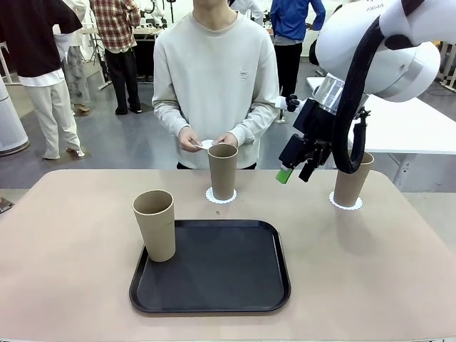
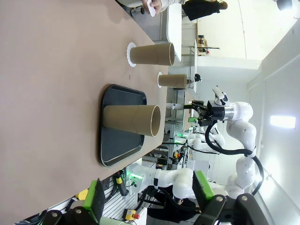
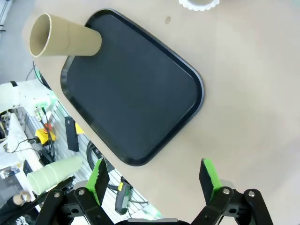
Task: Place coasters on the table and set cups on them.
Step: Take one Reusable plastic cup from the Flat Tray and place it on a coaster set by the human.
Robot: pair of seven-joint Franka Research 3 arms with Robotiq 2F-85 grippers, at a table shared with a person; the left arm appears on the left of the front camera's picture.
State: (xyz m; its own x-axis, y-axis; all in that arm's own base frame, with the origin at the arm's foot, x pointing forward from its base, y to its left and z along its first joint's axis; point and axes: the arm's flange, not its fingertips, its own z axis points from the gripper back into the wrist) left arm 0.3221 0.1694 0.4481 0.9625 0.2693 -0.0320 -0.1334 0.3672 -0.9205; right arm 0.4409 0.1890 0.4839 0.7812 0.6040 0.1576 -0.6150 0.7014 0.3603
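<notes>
We judge the job two-thirds done. Just beyond the black tray (image 1: 221, 263), one beige tumbler (image 1: 222, 169) stands on a lacy paper doily (image 1: 211, 196). A second tumbler (image 1: 353, 189) stands on a second doily (image 1: 340, 205) beyond the tray's far right corner. The third tumbler (image 1: 154, 226) stands upright on the tray's left edge. The last doily (image 1: 207, 144) is in the hands of the person (image 1: 216, 78) across from the tray, not yet laid down.

The right gripper (image 1: 298, 171) hangs above the table beyond the tray's far right corner, between the two served tumblers, jaws apart and empty. The left gripper (image 2: 149, 197) is likewise spread with nothing in it, well off from the tray. Next, we think, the doily must go on bare tabletop. Then a gripper must take the third tumbler by its wall and carry it upright.

The tan table (image 1: 71, 271) is smooth and matte, with one dark speck (image 1: 216, 212) just beyond the tray. Behind it are a grey floor (image 1: 121, 149), bystanders (image 1: 43, 71) and a white table (image 1: 413, 125).
</notes>
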